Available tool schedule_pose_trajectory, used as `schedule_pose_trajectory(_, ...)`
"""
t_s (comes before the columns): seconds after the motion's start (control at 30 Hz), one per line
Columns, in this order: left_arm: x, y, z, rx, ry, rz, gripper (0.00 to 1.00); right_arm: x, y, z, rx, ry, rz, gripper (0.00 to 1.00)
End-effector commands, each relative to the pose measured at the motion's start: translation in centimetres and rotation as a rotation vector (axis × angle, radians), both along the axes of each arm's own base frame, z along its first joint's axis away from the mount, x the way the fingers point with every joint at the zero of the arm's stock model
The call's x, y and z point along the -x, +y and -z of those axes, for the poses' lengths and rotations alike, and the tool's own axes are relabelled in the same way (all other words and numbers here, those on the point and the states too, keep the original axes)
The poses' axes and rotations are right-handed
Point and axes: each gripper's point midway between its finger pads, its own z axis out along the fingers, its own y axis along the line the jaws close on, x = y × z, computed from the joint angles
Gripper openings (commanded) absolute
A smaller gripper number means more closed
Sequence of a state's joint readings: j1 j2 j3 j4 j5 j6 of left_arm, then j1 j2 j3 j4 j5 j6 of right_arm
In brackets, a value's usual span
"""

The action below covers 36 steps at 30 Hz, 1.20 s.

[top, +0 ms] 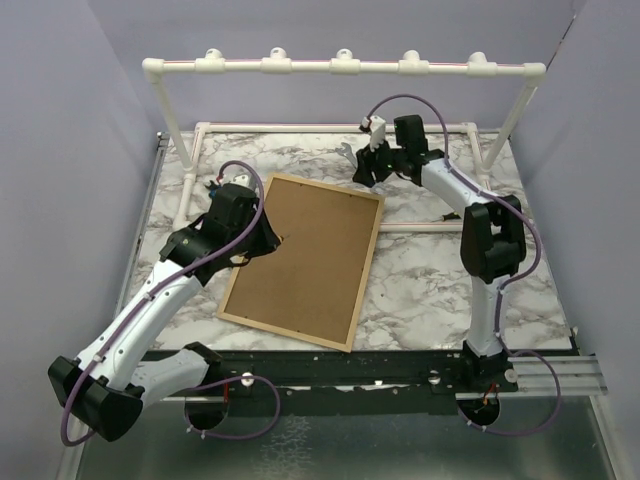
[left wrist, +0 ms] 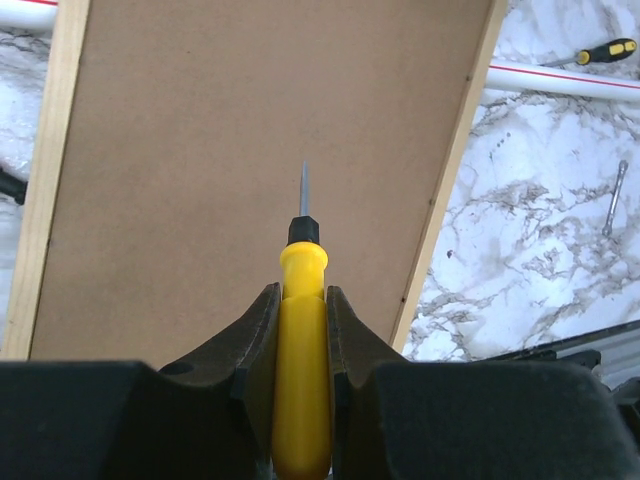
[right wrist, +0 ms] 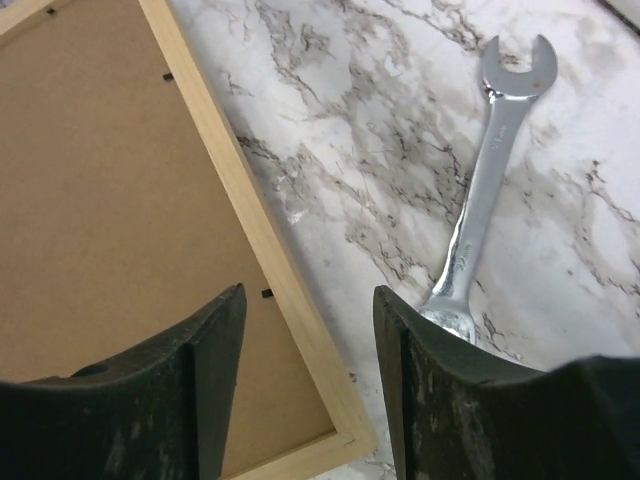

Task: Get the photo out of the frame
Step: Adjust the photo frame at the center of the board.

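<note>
Your frame (top: 300, 262) lies back-up on the marble table (top: 420, 290), at the centre of the overhead view and turned slightly askew. Only its brown backing shows, so the photo cannot be seen. Your left gripper (left wrist: 302, 295) is clamped narrowly on a yellow-handled screwdriver (left wrist: 303, 400), whose tip points over the backing at mid-picture. Your right gripper (right wrist: 310, 295) has its jaws apart with nothing between them, above the frame's corner at lower centre. A steel wrench (right wrist: 490, 170) lies on the marble at upper right.
</note>
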<state>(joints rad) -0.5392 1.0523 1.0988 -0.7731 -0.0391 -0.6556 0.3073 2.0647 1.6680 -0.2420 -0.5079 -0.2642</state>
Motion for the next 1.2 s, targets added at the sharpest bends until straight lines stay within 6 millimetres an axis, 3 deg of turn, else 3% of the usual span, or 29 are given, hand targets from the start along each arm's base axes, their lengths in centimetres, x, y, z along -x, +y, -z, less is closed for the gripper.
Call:
schedule_pose_trajectory(0.0, 0.0, 1.6, 0.3, -0.033, 0.012, -0.07, 0.0, 1.5, 0.5, 2.7, 0.034, 0.088, -0.12, 0.56)
schedule_pose_trajectory(0.53, -1.0, 2.9, 1.0, -0.043, 0.04, -0.11, 0.0, 2.0, -0.5, 6.8, 0.112, 0.118, -0.135, 0.52)
schedule_pose_trajectory(0.9, -0.9, 3.5, 1.6, -0.044, 0.054, -0.115, 0.0, 1.6, -1.0, 8.4, 0.15, 0.147, -0.112, 0.46)
schedule_pose_trajectory(1.03, -1.0, 3.6, 1.7, -0.046, 0.056, -0.118, 0.0, 1.1, -1.4, 9.0, 0.174, 0.149, -0.087, 0.37)
schedule_pose_trajectory(1.17, -1.0, 3.7, 1.7, -0.047, 0.058, -0.119, 0.0, 0.4, -2.2, 9.1, 0.208, 0.143, -0.034, 0.19)
